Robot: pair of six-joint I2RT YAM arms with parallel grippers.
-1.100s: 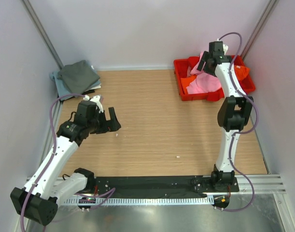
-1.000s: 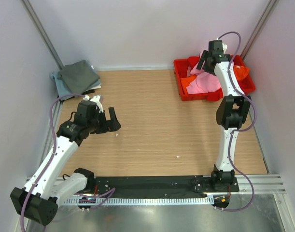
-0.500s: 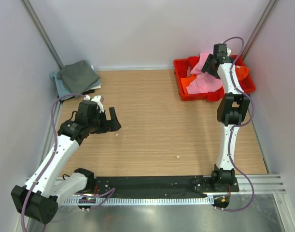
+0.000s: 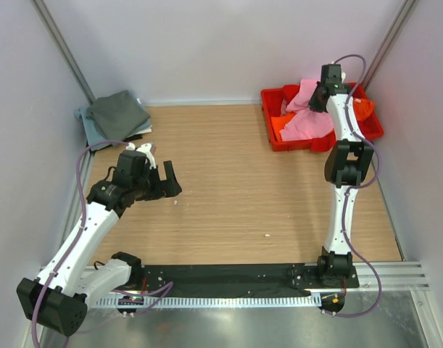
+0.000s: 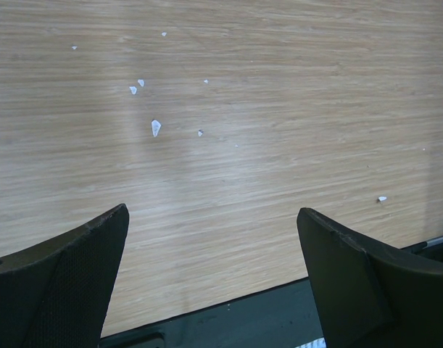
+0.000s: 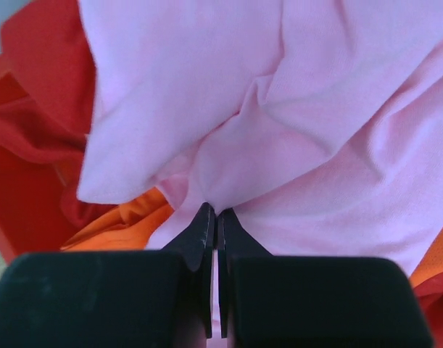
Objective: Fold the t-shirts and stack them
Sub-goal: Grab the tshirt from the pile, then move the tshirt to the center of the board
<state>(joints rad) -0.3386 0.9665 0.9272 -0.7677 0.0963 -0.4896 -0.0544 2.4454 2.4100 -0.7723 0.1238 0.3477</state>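
A light pink t-shirt (image 4: 308,119) lies crumpled in the red tray (image 4: 273,134) at the back right, over a bright orange t-shirt (image 4: 362,109). My right gripper (image 4: 317,100) is down in the tray, shut on a fold of the pink t-shirt (image 6: 294,109); the orange t-shirt (image 6: 116,225) shows beneath, left of the gripper (image 6: 215,214). A dark grey t-shirt (image 4: 118,113) sits folded on a pale blue-grey t-shirt (image 4: 83,119) at the back left. My left gripper (image 4: 162,180) hangs open over bare wood; its fingers (image 5: 61,279) hold nothing.
Grey walls close in the wooden table (image 4: 228,181) on three sides. A black strip (image 4: 228,275) and the arm bases run along the near edge. Small white specks (image 5: 155,127) dot the wood under the left gripper.
My right gripper moved slightly right and down into the tray, then closed from open onto the pink t-shirt. The left arm stayed put.
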